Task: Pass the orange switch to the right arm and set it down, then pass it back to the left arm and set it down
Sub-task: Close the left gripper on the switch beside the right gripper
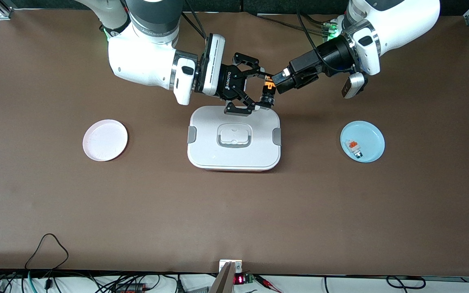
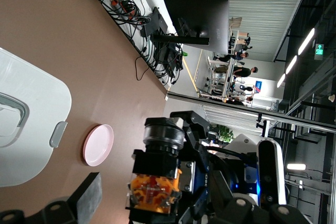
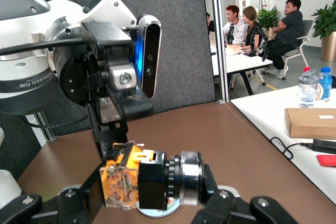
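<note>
Switch point(image 1: 268, 90) hangs in the air over the box's point(image 1: 234, 138) edge nearest the robots, caught in the right gripper alone. Largest on the table, the white box lies shut between a pink plate point(image 1: 105, 140) and a blue plate point(image 1: 362, 141) that carries a small white-and-orange part point(image 1: 354, 148). The right gripper point(image 1: 259, 90) grasps the switch lengthwise, by its two ends; the left gripper point(image 1: 274, 83) meets its orange block, fingers spread wide beside it.
</note>
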`<state>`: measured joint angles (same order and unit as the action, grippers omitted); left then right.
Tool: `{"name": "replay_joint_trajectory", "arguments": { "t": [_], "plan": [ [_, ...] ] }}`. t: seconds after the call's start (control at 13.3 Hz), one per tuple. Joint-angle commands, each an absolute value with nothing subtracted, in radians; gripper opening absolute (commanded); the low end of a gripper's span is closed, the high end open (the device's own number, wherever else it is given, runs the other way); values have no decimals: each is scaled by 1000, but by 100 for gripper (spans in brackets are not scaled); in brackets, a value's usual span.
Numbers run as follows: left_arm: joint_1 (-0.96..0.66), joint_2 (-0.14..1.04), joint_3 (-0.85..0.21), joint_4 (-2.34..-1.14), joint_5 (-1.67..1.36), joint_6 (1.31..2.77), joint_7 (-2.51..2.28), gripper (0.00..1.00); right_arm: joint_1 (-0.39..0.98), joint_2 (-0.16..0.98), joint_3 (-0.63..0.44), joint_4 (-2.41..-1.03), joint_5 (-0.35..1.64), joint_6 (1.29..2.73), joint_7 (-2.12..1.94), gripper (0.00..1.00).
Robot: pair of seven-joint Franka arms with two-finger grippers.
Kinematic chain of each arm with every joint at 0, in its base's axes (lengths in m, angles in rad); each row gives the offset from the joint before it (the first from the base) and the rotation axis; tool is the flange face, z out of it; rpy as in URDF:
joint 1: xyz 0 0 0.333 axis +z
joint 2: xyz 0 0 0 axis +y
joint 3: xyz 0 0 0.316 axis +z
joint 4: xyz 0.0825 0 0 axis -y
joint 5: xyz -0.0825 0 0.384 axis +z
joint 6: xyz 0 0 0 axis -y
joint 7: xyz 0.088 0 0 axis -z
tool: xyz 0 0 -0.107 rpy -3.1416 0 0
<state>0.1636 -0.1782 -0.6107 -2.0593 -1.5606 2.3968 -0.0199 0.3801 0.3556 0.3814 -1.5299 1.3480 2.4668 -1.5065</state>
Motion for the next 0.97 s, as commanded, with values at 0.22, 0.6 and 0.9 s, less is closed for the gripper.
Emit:
{"name": "replay_joint_trajectory", "arguments": {
  "t": [0.22, 0.6, 0.9],
  "plan": [
    [163, -169, -627, -2031, -1577, 2443, -34, 91, 373, 337, 385, -1540, 1331, 2467, -1462, 16],
    [161, -155, -646, -2033, -1577, 2476, -28, 90, 373, 337, 385, -1546, 1331, 2467, -1460, 16],
    [160, -147, -653, -2033, -1577, 2483, -25, 81, 373, 337, 385, -1546, 1331, 2467, -1462, 16]
  ]
}}
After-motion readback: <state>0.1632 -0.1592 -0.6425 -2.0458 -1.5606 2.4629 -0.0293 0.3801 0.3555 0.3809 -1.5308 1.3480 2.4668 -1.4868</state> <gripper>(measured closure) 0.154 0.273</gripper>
